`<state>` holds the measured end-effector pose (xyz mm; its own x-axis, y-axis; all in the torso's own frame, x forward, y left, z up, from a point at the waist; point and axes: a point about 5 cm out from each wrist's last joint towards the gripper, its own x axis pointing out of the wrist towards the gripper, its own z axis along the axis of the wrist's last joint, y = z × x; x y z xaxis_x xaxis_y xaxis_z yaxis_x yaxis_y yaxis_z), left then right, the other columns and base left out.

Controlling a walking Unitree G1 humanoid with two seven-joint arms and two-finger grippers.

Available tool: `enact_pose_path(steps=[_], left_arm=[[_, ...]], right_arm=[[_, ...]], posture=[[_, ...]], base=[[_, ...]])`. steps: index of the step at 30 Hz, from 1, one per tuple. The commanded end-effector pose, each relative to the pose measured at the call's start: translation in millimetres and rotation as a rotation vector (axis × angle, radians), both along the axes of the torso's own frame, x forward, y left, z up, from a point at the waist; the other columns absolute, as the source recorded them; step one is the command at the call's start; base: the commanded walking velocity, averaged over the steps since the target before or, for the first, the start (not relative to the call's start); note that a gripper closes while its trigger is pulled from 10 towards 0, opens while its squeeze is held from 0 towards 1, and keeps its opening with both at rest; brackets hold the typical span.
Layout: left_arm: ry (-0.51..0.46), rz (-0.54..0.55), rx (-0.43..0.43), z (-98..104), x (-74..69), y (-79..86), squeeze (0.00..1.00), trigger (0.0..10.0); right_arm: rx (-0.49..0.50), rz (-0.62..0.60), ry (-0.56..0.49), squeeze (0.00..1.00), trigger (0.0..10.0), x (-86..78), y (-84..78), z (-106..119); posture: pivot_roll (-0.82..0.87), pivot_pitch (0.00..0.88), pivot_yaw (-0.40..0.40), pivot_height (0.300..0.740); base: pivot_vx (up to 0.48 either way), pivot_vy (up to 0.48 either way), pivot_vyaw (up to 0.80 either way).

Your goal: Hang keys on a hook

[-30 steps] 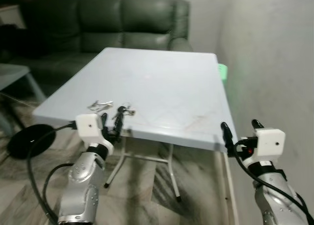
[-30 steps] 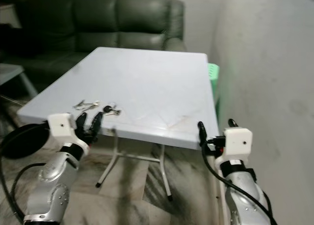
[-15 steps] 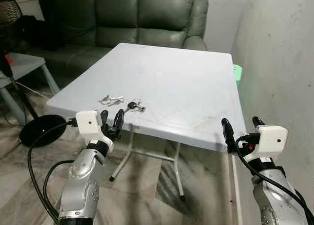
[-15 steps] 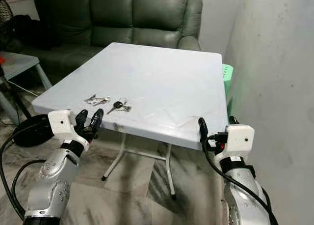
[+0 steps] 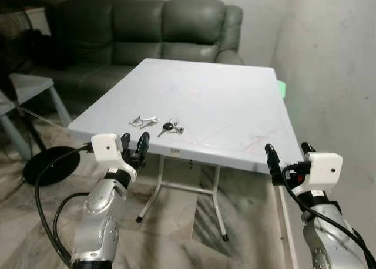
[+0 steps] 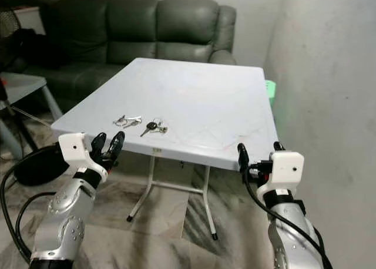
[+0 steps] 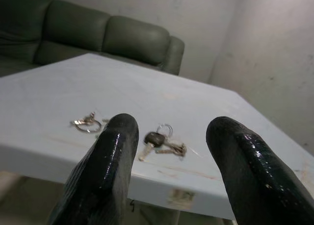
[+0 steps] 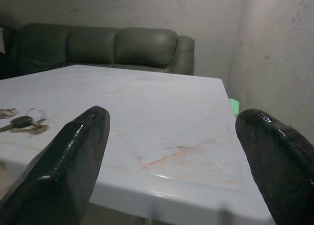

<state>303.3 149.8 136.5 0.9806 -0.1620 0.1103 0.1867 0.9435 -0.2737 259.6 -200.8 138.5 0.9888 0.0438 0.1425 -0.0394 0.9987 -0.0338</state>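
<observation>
1. Two sets of keys are seen lying flat on the white bench, near its front-left edge: a bunch with a black-headed key, and just beside it, further to the robot's left, a plain silver bunch. The two bunches lie close together but apart.

2. The left tool is held just short of the bench's near edge, higher than the top, with its fingers spread apart and nothing between them. In the left wrist view the black-headed key is framed in the gap between the two fingers, so the tool is judged to be lined up for a reach over the edge.

3. The right tool is held at the bench's front-right corner, fingers wide apart and empty, well apart from the keys. It is judged to be parked clear of the reach.

4. No hook can be made out; a bare grey wall stands on the robot's right, and a dark green sofa lies beyond the bench.

5. The task is judged to be at its start: keys not yet grasped. A low, flat pinch will be needed, since the keys lie thin against the surface and may slide.
</observation>
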Motion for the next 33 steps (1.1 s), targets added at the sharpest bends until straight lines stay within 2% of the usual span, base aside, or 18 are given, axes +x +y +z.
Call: enact_pose_path(steps=[1, 33], left_arm=[[0.0, 0.025, 0.005, 0.6, -0.6, 7.9, 0.0, 10.0], [0.005, 0.043, -0.012, -0.3, -1.6, 9.6, 0.0, 10.0]], right_arm=[[0.009, 0.036, -0.02, 0.0, 10.0, 0.7, 7.0, 4.9], [0.005, 0.05, -0.015, 0.0, 10.0, 0.9, 6.5, 6.9]], posture=[[-0.03, 0.0, -0.032, 0.74], [-0.03, 0.0, -0.046, 0.74]], base=[[0.0, 0.465, 0.0], [0.0, 0.452, 0.0]])
